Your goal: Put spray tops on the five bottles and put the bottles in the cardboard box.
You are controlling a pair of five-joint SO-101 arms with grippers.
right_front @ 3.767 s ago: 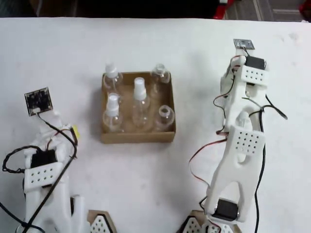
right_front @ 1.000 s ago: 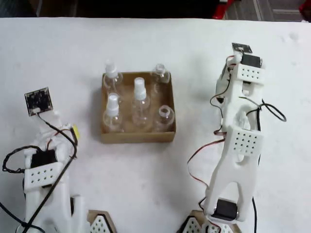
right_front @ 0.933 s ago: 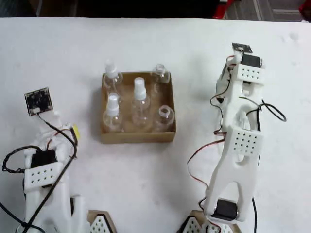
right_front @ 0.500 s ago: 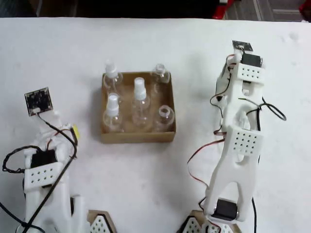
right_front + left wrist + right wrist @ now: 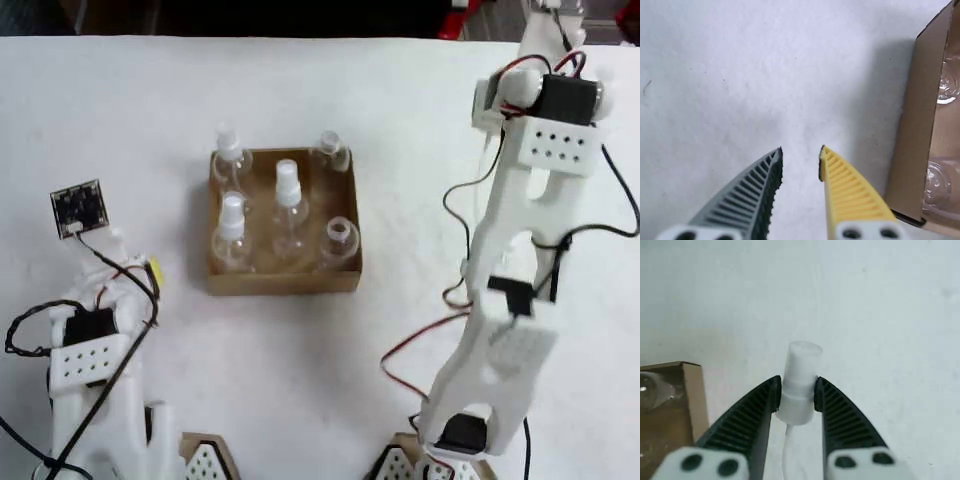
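Raised off the desk [image 5: 300,80] now, our right hand [image 5: 796,387] is clamping the spray top [image 5: 801,365], and we are judging the open bottle [image 5: 340,236] in the box [image 5: 283,281] as lying to its left.

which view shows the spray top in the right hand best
Right wrist view: the spray top sits clamped in the right hand, tube attached. The high view gives the right arm instead; the left wrist view faces the cardboard box.

parted pincer [image 5: 800,157] beside cardboard box [image 5: 912,135]
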